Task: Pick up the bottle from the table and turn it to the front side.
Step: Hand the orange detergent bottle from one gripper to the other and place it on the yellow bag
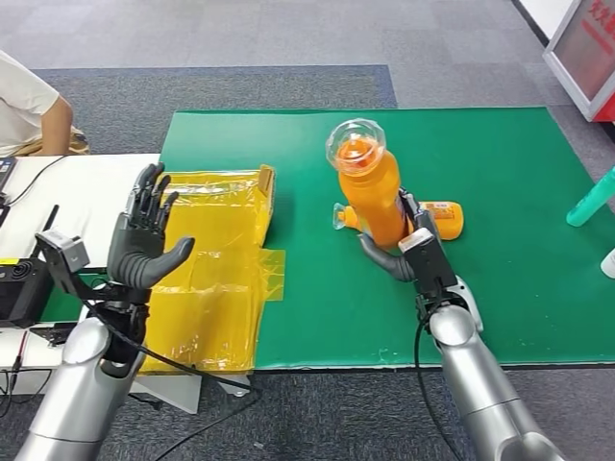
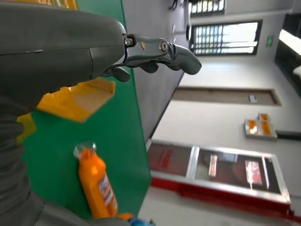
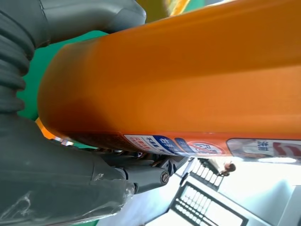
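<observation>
My right hand grips an orange bottle with a clear cap, held above the green mat with the cap end tilted up toward my head camera. In the right wrist view the bottle lies across the right hand, its printed label facing the fingers. My left hand is raised over the yellow plastic wrap, fingers spread, holding nothing. The left wrist view shows the left hand open and the bottle beyond it.
A second orange bottle lies on the mat just behind the held one. A teal object pokes in at the right edge. A person sits at the far left by a white table with a black device.
</observation>
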{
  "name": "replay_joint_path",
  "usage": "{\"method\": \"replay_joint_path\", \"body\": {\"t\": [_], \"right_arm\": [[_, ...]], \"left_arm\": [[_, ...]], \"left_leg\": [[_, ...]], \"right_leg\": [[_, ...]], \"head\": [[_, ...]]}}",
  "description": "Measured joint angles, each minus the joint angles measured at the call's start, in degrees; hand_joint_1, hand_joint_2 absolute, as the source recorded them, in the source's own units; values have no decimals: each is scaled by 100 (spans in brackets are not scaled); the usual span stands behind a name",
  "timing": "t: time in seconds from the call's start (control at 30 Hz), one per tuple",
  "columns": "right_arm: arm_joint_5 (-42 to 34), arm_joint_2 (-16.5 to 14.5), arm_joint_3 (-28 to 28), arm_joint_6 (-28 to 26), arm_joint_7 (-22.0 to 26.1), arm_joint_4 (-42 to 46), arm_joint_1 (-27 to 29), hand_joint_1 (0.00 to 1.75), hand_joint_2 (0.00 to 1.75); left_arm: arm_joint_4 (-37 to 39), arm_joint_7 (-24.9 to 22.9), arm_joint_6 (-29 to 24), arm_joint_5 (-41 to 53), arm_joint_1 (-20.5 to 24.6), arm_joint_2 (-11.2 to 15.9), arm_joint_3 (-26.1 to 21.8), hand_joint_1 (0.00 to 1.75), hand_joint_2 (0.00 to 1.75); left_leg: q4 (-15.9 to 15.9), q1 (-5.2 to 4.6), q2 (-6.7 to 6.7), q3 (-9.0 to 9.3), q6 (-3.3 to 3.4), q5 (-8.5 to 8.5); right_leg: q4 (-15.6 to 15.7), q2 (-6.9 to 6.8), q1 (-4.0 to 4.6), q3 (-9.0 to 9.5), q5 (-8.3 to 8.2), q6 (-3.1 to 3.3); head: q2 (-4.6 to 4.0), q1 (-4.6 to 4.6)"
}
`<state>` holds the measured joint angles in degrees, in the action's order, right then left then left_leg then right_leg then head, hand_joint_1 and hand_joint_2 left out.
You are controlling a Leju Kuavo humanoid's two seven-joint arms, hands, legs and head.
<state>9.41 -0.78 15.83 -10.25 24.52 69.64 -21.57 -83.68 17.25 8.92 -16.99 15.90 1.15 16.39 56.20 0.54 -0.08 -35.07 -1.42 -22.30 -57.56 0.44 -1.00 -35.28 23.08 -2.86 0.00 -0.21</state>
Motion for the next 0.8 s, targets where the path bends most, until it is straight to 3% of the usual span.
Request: {"method": "replay_joint_path", "body": {"t": [0.13, 0.43, 0.8], "right_arm": [[-134, -141, 172, -65, 114, -106, -109, 175, 175], [-182, -295, 478, -105, 162, -337, -284, 175, 175], [-75, -401, 776, -110, 148, -562, -440, 175, 175]], "left_arm": [[222, -290, 650, -770, 227, -95, 375, 0, 175], [440, -553, 1234, -1350, 544, -183, 1048, 0, 175], [546, -686, 1206, -1096, 859, -251, 1636, 0, 175]], "left_leg": [[0, 0, 0, -3, 0, 0], [0, 0, 0, -4, -1, 1], [0, 0, 0, -5, -1, 1]], "right_leg": [[0, 0, 0, -3, 0, 0], [-1, 1, 2, -6, 0, 0], [-1, 0, 1, -6, 0, 1]], "head": [[0, 1], [0, 0], [0, 1]]}}
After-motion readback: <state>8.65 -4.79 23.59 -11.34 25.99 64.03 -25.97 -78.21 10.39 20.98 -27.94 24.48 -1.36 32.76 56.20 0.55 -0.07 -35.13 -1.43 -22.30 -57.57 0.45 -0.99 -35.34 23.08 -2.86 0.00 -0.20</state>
